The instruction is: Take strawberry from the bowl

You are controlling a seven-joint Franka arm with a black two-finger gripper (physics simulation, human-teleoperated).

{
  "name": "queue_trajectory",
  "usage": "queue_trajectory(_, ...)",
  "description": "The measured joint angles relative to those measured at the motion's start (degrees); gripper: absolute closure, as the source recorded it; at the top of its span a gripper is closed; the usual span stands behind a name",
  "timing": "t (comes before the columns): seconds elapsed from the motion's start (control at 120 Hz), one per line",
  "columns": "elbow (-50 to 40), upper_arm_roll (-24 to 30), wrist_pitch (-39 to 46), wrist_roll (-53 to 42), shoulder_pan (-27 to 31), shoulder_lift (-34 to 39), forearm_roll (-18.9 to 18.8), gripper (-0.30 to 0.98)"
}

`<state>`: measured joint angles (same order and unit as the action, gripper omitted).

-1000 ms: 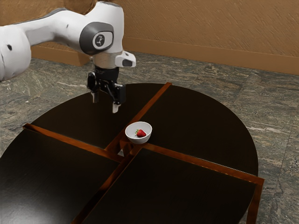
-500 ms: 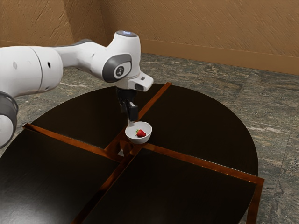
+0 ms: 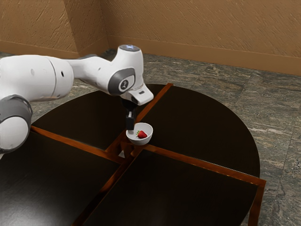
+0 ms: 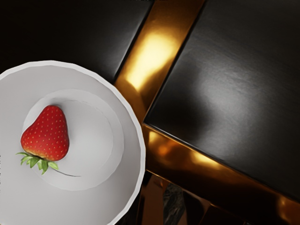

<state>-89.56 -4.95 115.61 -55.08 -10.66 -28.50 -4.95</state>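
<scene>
In the exterior view, here's your arm (image 3: 37, 77), in from the exterior view's left, elbow bent and its hand over the round, dark-topped bench (image 3: 202, 117). Your gripper (image 3: 130, 129) points down at the white bowl (image 3: 139, 142), right at the rim on the exterior view's left side; whether it touches that rim, I can't tell you. And the fingers? Edge-on to us, so I can't call them released or clenched. The strawberry (image 3: 142, 134) is there in the bowl, resting on its inside. Reddish-brown strips (image 3: 207, 163) run across the bench and meet close by the bowl, and behind it all stands the tan wall (image 3: 202, 28), beyond the stone floor (image 3: 282, 113).

Over to the wrist view, and you've got a lovely look at the fruit: the strawberry lies on its side on the bowl's flat bottom, off centre, its green leaves (image 4: 41, 164) spread on that bottom and a thin dark stem (image 4: 70, 175) trailing out. Just outside the bowl's rim, two shiny strips join at a corner, framing a glossy black panel (image 4: 243, 93).
</scene>
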Motion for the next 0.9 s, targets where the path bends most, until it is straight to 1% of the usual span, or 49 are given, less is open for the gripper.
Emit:
queue_trajectory(0.325,0.3,-0.1,4.3,-11.4,0.4,-1.6,0.2,0.21)
queue_trajectory(0.425,0.4,0.0,5.6,-13.9,1.4,-3.5,0.3,0.24)
queue_trajectory(0.608,0.7,0.1,8.7,-17.5,2.2,-6.0,0.3,0.26)
queue_trajectory(0.758,4.6,0.2,10.2,-19.8,2.6,-8.8,0.3,0.27)
queue_trajectory(0.9,5.4,0.2,11.5,-21.4,3.1,-9.9,0.4,0.27)
